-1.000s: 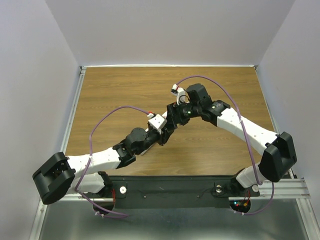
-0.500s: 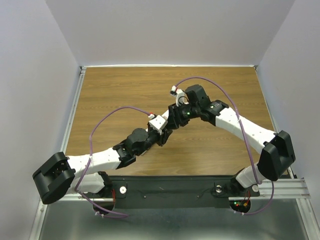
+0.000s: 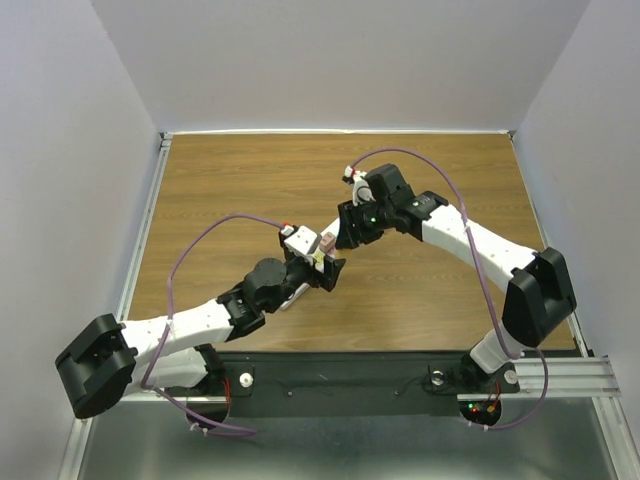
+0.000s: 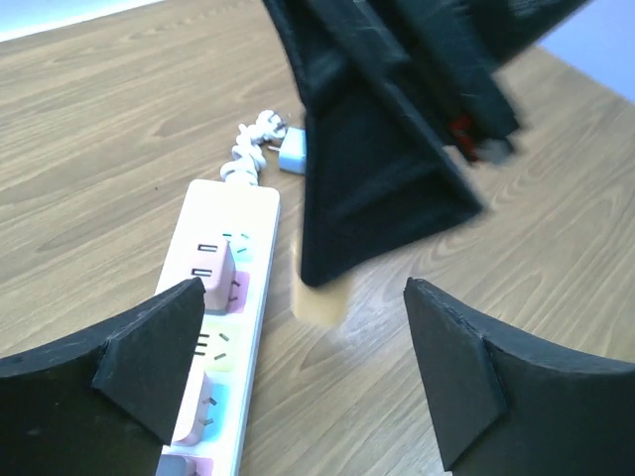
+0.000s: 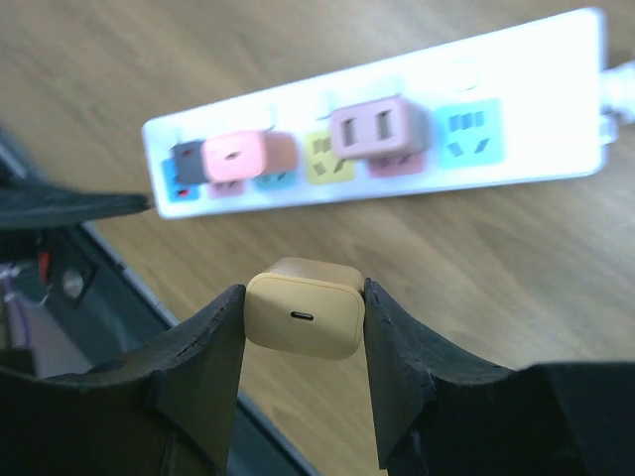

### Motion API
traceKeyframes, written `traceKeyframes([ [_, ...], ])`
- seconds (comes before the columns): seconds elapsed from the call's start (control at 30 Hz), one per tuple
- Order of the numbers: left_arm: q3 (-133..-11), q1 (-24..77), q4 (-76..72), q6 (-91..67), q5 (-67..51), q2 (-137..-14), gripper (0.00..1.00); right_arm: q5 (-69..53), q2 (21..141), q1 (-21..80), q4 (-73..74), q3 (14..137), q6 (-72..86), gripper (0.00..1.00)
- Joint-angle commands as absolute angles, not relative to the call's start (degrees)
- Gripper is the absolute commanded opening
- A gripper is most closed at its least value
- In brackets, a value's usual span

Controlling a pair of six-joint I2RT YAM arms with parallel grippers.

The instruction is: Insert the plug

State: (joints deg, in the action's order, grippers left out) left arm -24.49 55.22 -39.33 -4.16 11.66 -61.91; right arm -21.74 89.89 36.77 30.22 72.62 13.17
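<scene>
A pale yellow plug, a small cube with a slot in its back face, is pinched between my right gripper's fingers, above the wood. The white power strip lies just beyond it with coloured sockets. In the left wrist view the same plug hangs under the right gripper's black fingers, just right of the power strip. My left gripper stands open around that spot, touching nothing. From above, the left gripper and right gripper meet mid-table.
A pink plug, a second pink plug and a grey one sit in the strip's sockets. The strip's coiled white cord and a light blue plug lie at its far end. Purple cables arc over both arms.
My left gripper has opened wide and its wrist has drawn back slightly to the left. The right gripper has shifted a little down.
</scene>
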Motion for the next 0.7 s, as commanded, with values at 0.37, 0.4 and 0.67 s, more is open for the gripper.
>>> traceKeyframes([
  [0.37, -19.0, 51.9, -31.2, -13.8, 21.1, -55.2, 0.97, -16.8, 91.1, 33.8, 14.2, 74.1, 4.1, 0.00],
  [0.4, -19.1, 51.9, -31.1, -14.0, 21.6, -55.2, 0.97, -17.4, 91.2, 33.8, 13.3, 73.9, 4.0, 0.00],
  [0.67, -23.3, 49.0, -21.1, -22.5, 26.2, -58.1, 0.93, -21.4, 89.4, 35.7, 6.3, 71.5, 3.3, 0.00],
])
